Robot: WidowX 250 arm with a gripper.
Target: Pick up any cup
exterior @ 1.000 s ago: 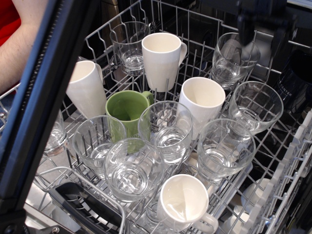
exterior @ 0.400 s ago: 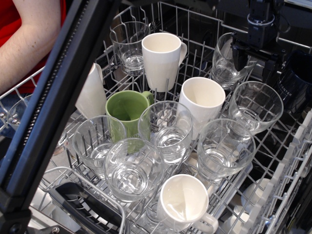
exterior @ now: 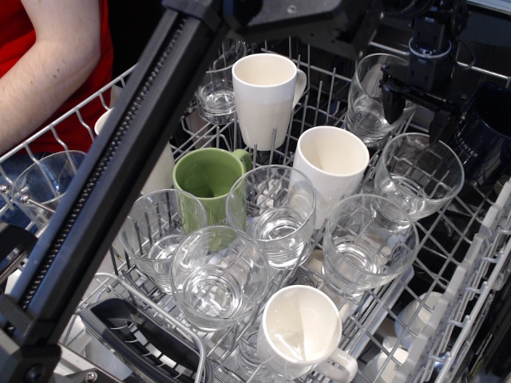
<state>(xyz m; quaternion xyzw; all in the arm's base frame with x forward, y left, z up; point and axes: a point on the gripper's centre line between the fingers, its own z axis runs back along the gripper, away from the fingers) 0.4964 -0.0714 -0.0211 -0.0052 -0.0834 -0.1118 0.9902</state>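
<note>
Several clear glass tumblers stand in a wire dishwasher rack (exterior: 479, 239). One cup (exterior: 419, 171) is at the right, another (exterior: 369, 100) behind it at the back right, and others (exterior: 367, 243) (exterior: 271, 211) (exterior: 217, 275) (exterior: 156, 235) fill the middle and front. My black gripper (exterior: 413, 118) hangs at the top right, open and empty. Its fingertips (exterior: 437, 132) sit just above the rim of the right cup, next to the back-right one. I cannot tell if they touch either glass.
White mugs (exterior: 265, 96) (exterior: 331, 163) (exterior: 303, 331), a green mug (exterior: 207, 179) and a dark mug (exterior: 487, 132) stand among the glasses. My black arm beam (exterior: 120, 175) crosses the left side and hides things behind it. A person's arm (exterior: 48, 72) is at the top left.
The arm beam has swung to the right, now covering most of the left white mug and the back-left glass. The gripper has come down a little over the right-hand glasses.
</note>
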